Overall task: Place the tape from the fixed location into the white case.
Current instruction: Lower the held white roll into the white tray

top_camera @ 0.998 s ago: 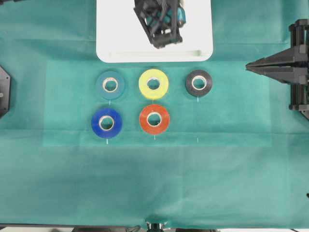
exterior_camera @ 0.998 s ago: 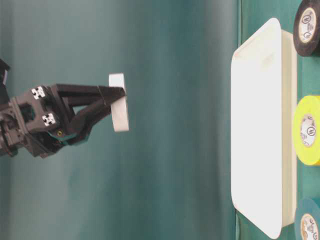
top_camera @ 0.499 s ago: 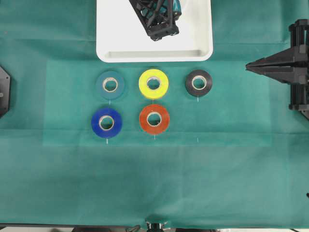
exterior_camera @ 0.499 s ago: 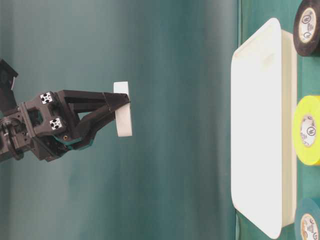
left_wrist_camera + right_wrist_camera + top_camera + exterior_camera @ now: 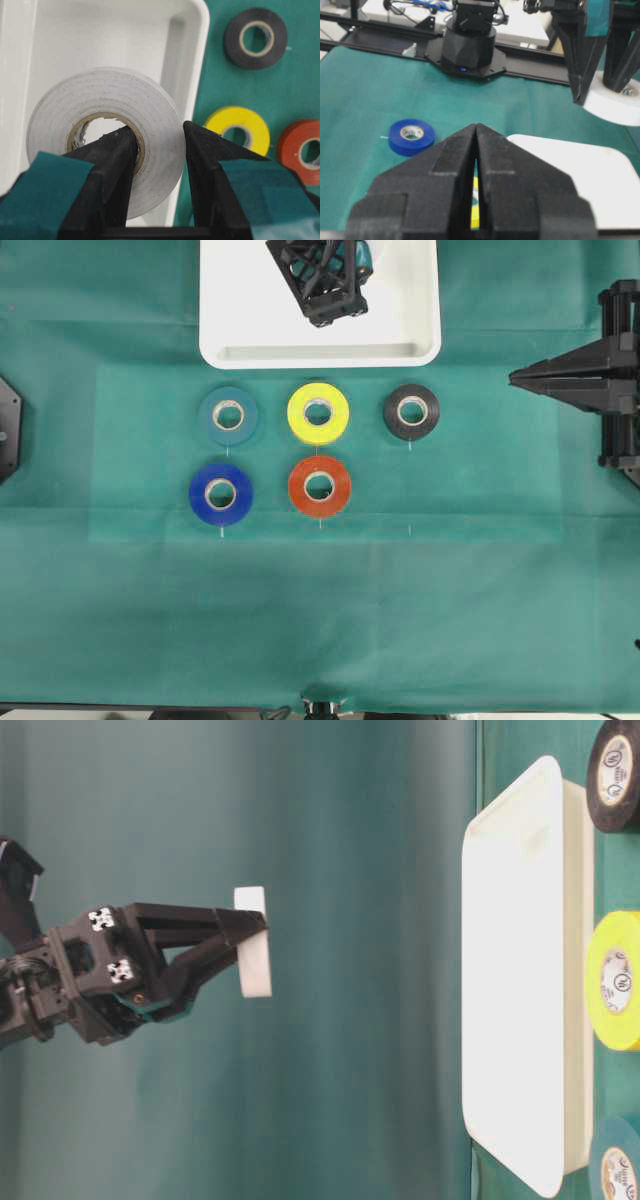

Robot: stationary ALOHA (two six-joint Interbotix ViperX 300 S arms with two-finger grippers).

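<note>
On your green cloth (image 5: 480,590), 5 loose rolls: 1 blue (image 5: 221,494), 1 orange (image 5: 320,486), 1 teal (image 5: 228,416), 1 yellow (image 5: 318,413), 1 black (image 5: 411,412), beyond them 1 white case (image 5: 410,310), above it your left gripper (image 5: 159,150) pinching 1 tape (image 5: 107,130) through its core, your right gripper (image 5: 476,150) pressed together, holding nothing.

No text can be read. The cardboard cores of the black roll (image 5: 613,772) and the yellow roll (image 5: 614,980) carry small dark print, too blurred to make out.
</note>
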